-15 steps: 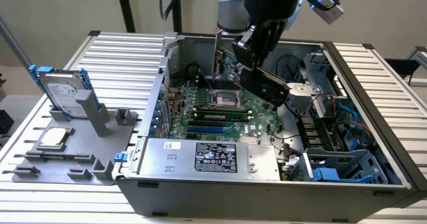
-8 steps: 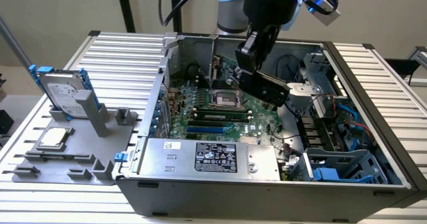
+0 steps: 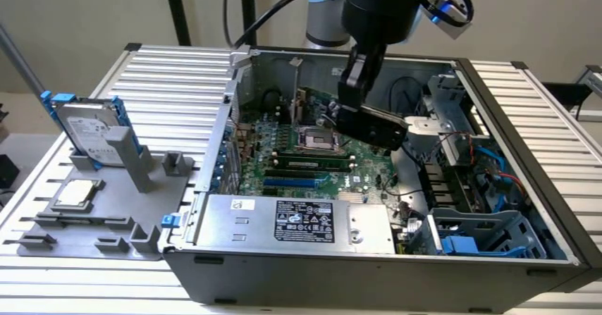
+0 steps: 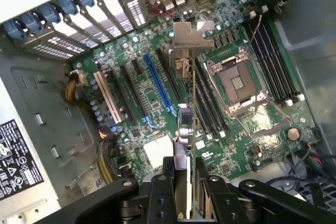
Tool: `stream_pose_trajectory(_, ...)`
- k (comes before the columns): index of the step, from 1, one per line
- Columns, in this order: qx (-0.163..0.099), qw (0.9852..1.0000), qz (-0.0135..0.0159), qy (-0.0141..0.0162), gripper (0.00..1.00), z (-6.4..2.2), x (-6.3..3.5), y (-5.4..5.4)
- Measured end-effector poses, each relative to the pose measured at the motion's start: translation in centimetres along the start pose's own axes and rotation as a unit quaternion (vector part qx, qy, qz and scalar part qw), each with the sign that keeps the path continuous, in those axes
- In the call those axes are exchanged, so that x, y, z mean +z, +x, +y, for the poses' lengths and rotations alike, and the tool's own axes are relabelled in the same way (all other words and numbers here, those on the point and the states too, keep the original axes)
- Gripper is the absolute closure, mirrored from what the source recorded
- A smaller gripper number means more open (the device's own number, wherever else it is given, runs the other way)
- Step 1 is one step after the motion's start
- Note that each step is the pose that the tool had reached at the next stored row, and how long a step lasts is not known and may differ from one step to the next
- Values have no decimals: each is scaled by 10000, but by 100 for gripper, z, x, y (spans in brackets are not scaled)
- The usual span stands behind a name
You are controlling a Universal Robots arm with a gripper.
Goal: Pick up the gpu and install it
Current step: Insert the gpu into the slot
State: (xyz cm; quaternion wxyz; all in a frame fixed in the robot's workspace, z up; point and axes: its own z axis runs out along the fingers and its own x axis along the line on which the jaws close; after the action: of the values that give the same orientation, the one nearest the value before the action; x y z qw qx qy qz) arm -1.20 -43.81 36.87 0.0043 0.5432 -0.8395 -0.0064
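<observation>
Gpu picked up; installation outstanding.
Claw clamps narrowly on the gpu, holding it over the motherboard inside the open case; it appears not yet seated.

Slatted metal table: open computer case, grey parts holder.

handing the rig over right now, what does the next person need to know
Jaws: shut on the gpu, holding it by one edge.
Where: the gpu hangs in the air inside the open computer case, above the motherboard.
Done: gpu picked up and brought over the board.
Left: the card is not yet seated in a slot.
</observation>
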Motion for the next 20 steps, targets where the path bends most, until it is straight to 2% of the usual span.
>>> stream_pose_trajectory(3, -267, 9996, 4, 0, 73, -1, 35, 0)
stream_pose_trajectory(7, -635, 9980, 10, 0, 73, -2, 85, 0)
stream_pose_trajectory(11, -996, 9950, 15, 0, 73, -2, 134, 0)
stream_pose_trajectory(16, -1405, 9901, 20, 5, 73, 4, 216, 3)
stream_pose_trajectory(20, -1517, 9884, 18, 13, 73, 64, 289, 31)
